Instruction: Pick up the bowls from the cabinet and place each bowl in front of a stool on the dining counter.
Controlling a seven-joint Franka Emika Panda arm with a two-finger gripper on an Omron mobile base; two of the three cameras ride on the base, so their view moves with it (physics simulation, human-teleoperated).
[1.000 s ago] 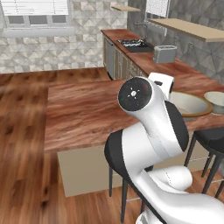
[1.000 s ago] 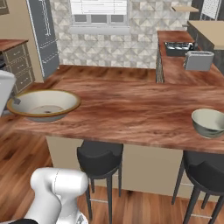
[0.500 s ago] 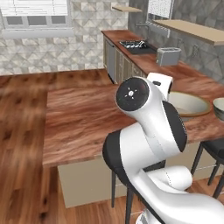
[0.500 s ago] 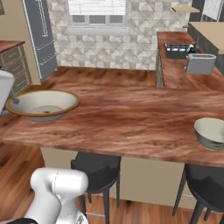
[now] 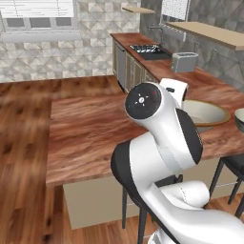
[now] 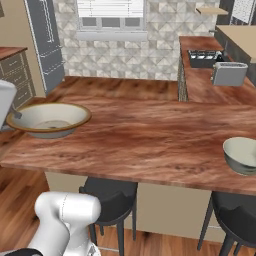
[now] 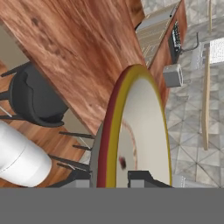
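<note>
Cream bowl (image 6: 48,120), wide and shallow with a brownish rim, sits at the arm's end above the near left corner of the dining counter (image 6: 150,137) in the right base view; whether its underside rests on the wood or hangs just over it I cannot tell. From the hand camera the same bowl (image 7: 140,135) stands edge-on, its rim running from 6 o'clock up toward 12, and the gripper (image 7: 111,178) has one dark finger on the outer side of the wall and the other on the pale inner side, so the claw is clamped on the bowl's rim (a narrow pinch, no gap showing).

Across the slab, at about 4 o'clock in the right base view, the grey-green bowl (image 6: 242,155) sits upright near the counter's front edge, well apart from the cream one. A black stool (image 6: 111,194) stands under the counter's edge roughly below the middle, and a second stool (image 6: 235,220) stands beneath the grey-green bowl.

In the left base view the white arm (image 5: 162,133) blocks much of the scene; the cream bowl (image 5: 205,112) peeks out at 3 o'clock behind it. A toaster (image 6: 229,73) sits on the far side counter at 1 o'clock.
</note>
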